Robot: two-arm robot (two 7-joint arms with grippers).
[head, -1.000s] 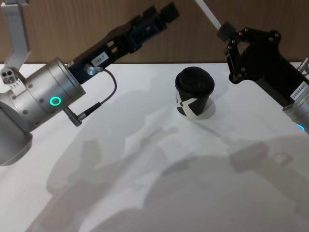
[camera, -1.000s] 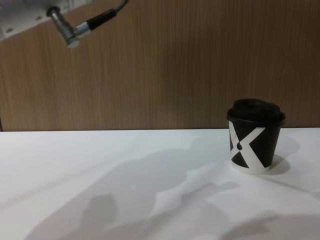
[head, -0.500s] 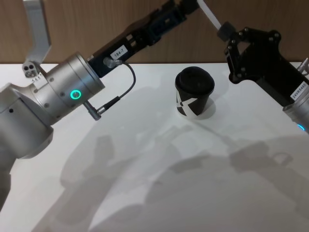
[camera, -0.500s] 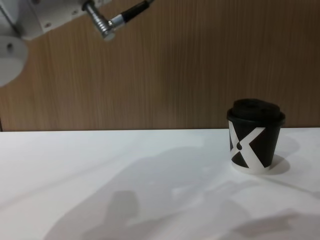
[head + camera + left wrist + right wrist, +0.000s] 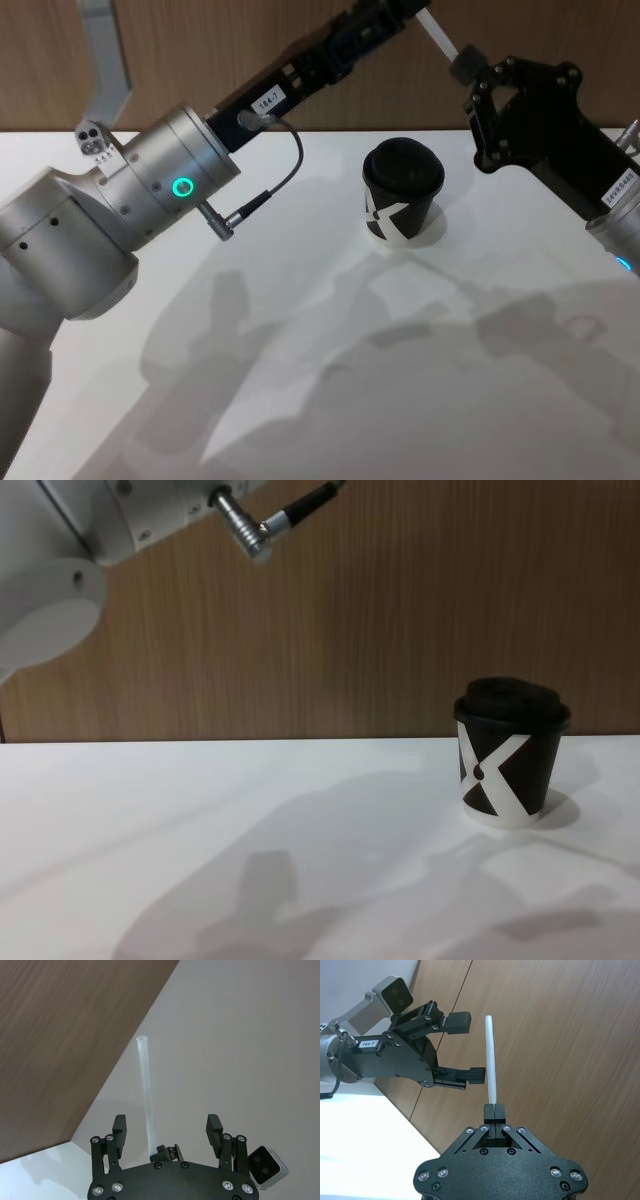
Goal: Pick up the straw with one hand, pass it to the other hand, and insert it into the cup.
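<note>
Left arm: moved up and toward the robot's right since the earlier frames, its green ring light (image 5: 182, 187) and silver plug (image 5: 222, 218) now nearer the cup.

Left pincer (image 5: 167, 1122): raised high above the bench (image 5: 300, 400), reaching toward the right pincer. Jaws spread wide. In the left wrist view the straw (image 5: 145, 1090) stands in line with the gap between the two fingers. In the right wrist view the fingertips stop just short of it, with no contact visible.

Right pincer (image 5: 494, 1108): raised at the far right, above and beyond the cup. Jaws clamped on the lower end of the straw.

Straw: white, straight, held clear of the bench. Most of its length rises free above the right pincer's fingertips. In the head view it slants up and toward the robot's left, to the top edge.

Cup (image 5: 402, 200): black, white X-like mark, black domed lid on. Upright on the bench right of centre, below and between the two pincers, well apart from both.

Backdrop: wood-grain wall (image 5: 400, 610) behind the bench.
</note>
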